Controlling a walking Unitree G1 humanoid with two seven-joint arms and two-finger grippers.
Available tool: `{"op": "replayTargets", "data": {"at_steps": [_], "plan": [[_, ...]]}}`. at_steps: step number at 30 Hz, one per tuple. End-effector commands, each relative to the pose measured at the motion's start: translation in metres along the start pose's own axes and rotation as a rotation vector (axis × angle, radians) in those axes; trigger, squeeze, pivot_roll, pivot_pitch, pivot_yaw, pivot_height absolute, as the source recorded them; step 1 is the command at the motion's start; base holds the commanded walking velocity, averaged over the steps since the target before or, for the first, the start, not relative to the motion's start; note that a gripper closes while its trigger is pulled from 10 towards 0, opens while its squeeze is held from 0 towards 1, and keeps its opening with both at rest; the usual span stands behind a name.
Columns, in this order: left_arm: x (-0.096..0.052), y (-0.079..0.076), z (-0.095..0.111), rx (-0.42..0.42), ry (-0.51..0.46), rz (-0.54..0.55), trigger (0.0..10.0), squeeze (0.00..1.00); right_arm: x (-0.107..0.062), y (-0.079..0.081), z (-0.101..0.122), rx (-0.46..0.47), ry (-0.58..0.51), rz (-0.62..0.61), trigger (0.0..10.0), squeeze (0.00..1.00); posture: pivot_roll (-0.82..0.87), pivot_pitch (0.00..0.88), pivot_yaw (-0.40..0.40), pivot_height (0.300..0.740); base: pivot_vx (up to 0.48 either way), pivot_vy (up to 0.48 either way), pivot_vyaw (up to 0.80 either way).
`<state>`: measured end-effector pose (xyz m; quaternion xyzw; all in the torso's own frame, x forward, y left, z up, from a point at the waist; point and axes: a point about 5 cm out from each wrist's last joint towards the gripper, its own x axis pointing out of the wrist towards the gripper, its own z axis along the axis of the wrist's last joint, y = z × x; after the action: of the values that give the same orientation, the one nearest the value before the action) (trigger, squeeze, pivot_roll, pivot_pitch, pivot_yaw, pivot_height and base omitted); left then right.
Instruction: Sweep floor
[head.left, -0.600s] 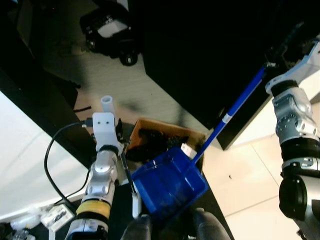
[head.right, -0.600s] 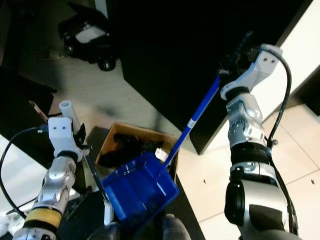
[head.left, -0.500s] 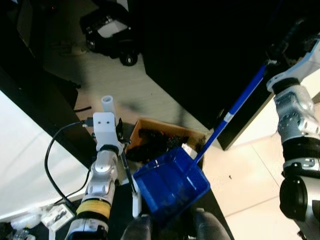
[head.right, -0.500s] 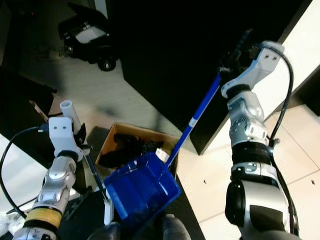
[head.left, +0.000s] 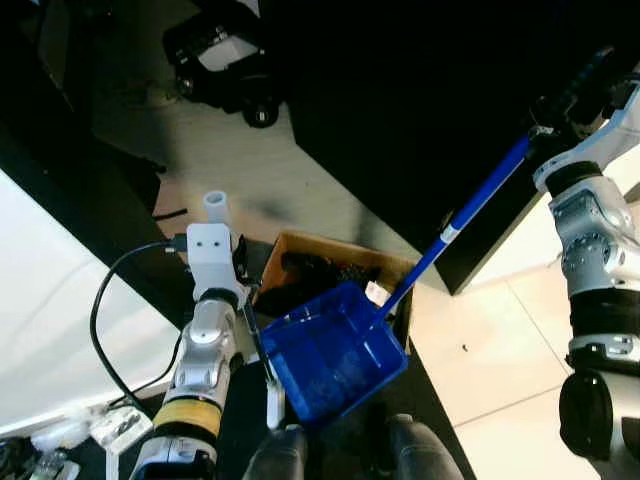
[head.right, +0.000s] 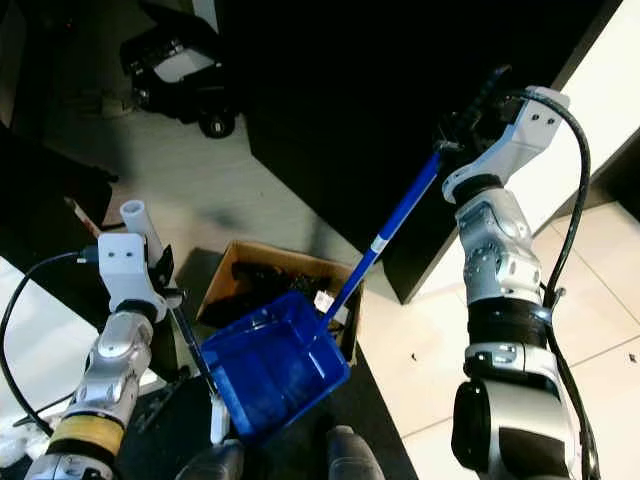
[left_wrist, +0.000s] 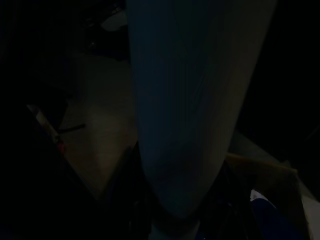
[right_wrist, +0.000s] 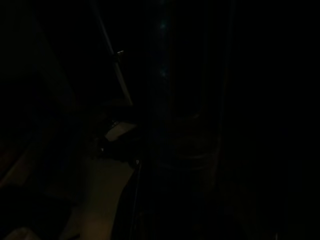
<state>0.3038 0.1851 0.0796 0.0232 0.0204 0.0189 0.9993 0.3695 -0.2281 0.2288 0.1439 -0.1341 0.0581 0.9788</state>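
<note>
The right gripper fades into black shadow; the dustpan hides part of the cardboard box.

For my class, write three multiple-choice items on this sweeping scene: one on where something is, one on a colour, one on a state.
1. Where is the dustpan relative to the cardboard box?
A. Over its near edge
B. Far off on the tiles
C. Under it

2. What colour is the dustpan's long handle?
A. Red
B. Blue
C. Yellow

3. How does the dustpan sit?
A. Flat on the floor
B. Upside down
C. Raised and tilted

Answers: 1 A, the pan overlaps the box's near rim. 2 B, the handle is blue with a white band. 3 C, the right gripper holds the handle's top, pan lifted.
</note>
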Motion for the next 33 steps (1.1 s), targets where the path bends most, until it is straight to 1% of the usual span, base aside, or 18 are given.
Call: {"op": "replayTargets", "data": {"at_steps": [1,4,10,12,13,14,15,16,17,18,21,22,24,26,30,33], "plan": [[-0.002,0.002,0.001,0.019,-0.012,-0.004,10.0,0.00,-0.004,0.004,-0.006,-0.015,0.043,0.021,10.0,0.00,-0.01,0.095,-0.004,0.740,-0.244,0.000,0.00],[-0.002,0.003,0.001,0.022,-0.012,-0.005,10.0,0.00,-0.005,0.007,-0.009,-0.031,0.062,0.035,10.0,0.00,-0.01,0.096,-0.003,0.740,-0.246,0.000,0.00],[-0.001,0.002,0.002,0.024,-0.013,-0.006,10.0,0.00,-0.006,0.009,-0.012,-0.029,0.083,0.032,10.0,0.00,-0.01,0.097,-0.005,0.740,0.000,0.000,0.00],[-0.001,0.002,0.002,0.025,-0.012,-0.006,10.0,0.00,-0.008,0.007,-0.021,-0.064,0.149,0.018,10.0,0.00,-0.01,0.098,-0.006,0.740,0.000,0.000,0.00],[-0.001,0.002,0.002,0.025,-0.012,-0.006,10.0,0.00,-0.008,0.007,-0.021,-0.064,0.149,0.018,10.0,0.00,-0.01,0.098,-0.006,0.740,0.000,0.000,0.00],[-0.001,0.001,0.002,0.025,-0.012,-0.007,10.0,0.00,-0.010,0.006,-0.027,-0.078,0.190,0.009,10.0,0.00,0.00,0.099,-0.006,0.740,0.000,0.000,0.00],[-0.001,0.001,0.002,0.024,-0.011,-0.007,10.0,0.00,-0.015,0.005,-0.039,-0.101,0.256,-0.009,10.0,0.00,0.00,0.100,-0.006,0.740,0.000,0.000,0.00],[-0.001,0.001,0.002,0.024,-0.011,-0.007,10.0,0.00,-0.015,0.005,-0.039,-0.101,0.256,-0.009,10.0,0.00,0.00,0.100,-0.006,0.740,0.000,0.000,0.00],[-0.001,0.000,0.002,0.024,-0.010,-0.007,10.0,0.00,-0.018,0.006,-0.047,-0.107,0.293,-0.015,10.0,0.00,-0.01,0.102,-0.006,0.740,0.000,0.000,0.00],[-0.001,0.000,0.002,0.024,-0.010,-0.007,10.0,0.00,-0.018,0.006,-0.047,-0.107,0.293,-0.015,10.0,0.00,-0.01,0.102,-0.006,0.740,0.000,0.000,0.00],[-0.001,-0.001,0.002,0.024,-0.009,-0.010,10.0,0.00,-0.027,0.012,-0.067,-0.122,0.367,-0.003,10.0,0.00,0.00,0.104,-0.005,0.740,0.000,0.000,0.00],[-0.001,-0.001,0.002,0.024,-0.009,-0.010,10.0,0.00,-0.027,0.012,-0.067,-0.122,0.367,-0.003,10.0,0.00,0.00,0.104,-0.005,0.740,0.000,0.000,0.00],[-0.001,-0.002,0.002,0.024,-0.009,-0.011,10.0,0.00,-0.030,0.018,-0.075,-0.110,0.386,0.011,10.0,0.00,0.00,0.105,-0.004,0.740,0.000,0.000,0.00],[-0.001,-0.001,0.002,0.024,-0.009,-0.010,10.0,0.00,-0.031,0.022,-0.077,-0.103,0.390,0.019,10.0,0.00,0.00,0.105,-0.004,0.740,0.000,0.000,0.00],[-0.001,-0.001,0.002,0.026,-0.009,-0.010,10.0,0.00,-0.029,0.024,-0.075,-0.105,0.387,0.021,10.0,0.00,0.00,0.108,-0.004,0.740,0.000,0.000,0.00],[-0.002,0.000,0.002,0.026,-0.008,-0.010,10.0,0.00,-0.027,0.022,-0.071,-0.115,0.379,0.015,10.0,0.00,0.00,0.110,-0.005,0.740,0.000,0.000,0.00]]}}
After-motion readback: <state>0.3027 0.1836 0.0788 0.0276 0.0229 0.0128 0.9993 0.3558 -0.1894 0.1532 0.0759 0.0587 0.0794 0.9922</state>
